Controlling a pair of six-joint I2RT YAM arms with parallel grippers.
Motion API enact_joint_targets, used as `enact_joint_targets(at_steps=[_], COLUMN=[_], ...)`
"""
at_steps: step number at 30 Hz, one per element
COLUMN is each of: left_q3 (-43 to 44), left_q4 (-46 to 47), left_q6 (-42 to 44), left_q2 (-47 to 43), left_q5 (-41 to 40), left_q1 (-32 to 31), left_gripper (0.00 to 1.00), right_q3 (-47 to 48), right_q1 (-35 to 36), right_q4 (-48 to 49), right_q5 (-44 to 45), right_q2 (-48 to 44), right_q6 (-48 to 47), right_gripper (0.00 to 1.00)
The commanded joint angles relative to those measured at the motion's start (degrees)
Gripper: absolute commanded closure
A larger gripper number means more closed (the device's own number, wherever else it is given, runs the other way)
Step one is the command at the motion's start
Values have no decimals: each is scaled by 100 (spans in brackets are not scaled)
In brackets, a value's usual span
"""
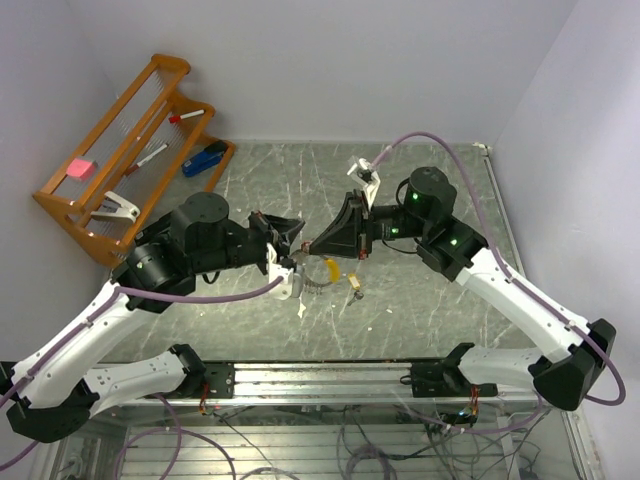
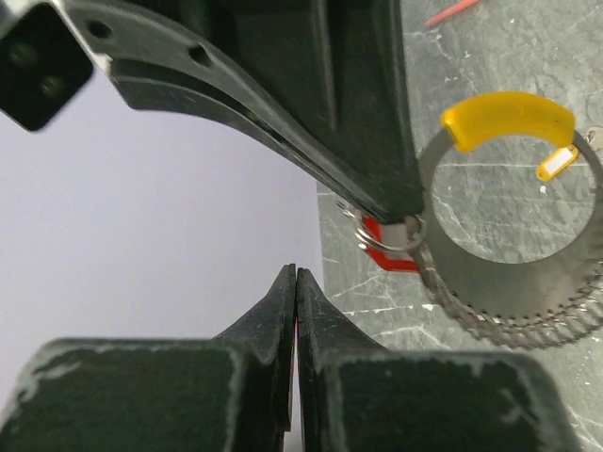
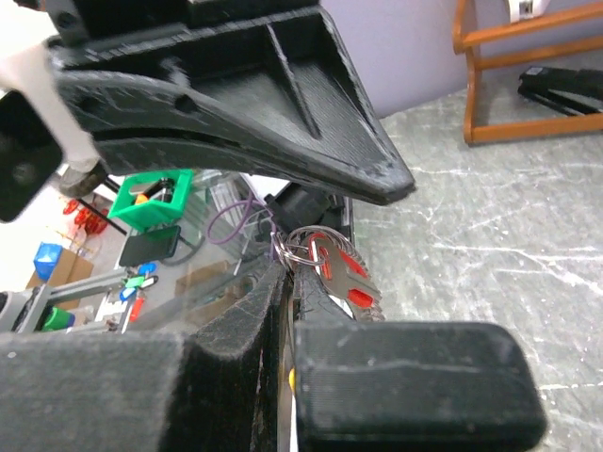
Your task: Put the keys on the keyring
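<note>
My right gripper (image 1: 318,247) (image 3: 290,268) is shut on the edge of the keyring (image 2: 528,315), a silvery beaded ring with a curved yellow tag (image 2: 507,115) (image 1: 331,270), and holds it high above the table. The red-headed key (image 2: 388,247) (image 3: 347,273) hangs on a small split ring at the right gripper's tip, against the keyring (image 3: 374,304). The brass-yellow key (image 2: 556,162) (image 1: 353,288) lies on the table below the keyring. My left gripper (image 1: 292,250) (image 2: 297,275) is shut, tip to tip with the right gripper and a little apart from the red key. A thin red sliver shows between its fingers.
A wooden rack (image 1: 120,160) stands at the back left with a blue stapler (image 1: 205,158) on it. A thin red stick (image 2: 452,11) lies on the marble table beyond the keyring. A metal rail (image 1: 330,378) runs along the near edge.
</note>
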Motion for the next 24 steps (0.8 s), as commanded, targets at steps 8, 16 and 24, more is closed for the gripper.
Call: enact_joint_targets(at_steps=[8,16,24], left_q3=[905,1161,1128], left_q4=[-606,-1431,-2255], left_q6=[-758,-1368,-805], left_q2=[89,374,849], left_q5=[1128,2006,2101], left_q1=[32,74,77], left_gripper=[72,58,57], right_q3=[801,1550,2167], right_q1=[-254,-328,-191], right_q4=[-1912,-3761,-5713], right_q5=[-764,-891,-119], right_q2=[159,534,925], right_q6=[-1502,-2686,-3506], right_gripper=[100,100,100])
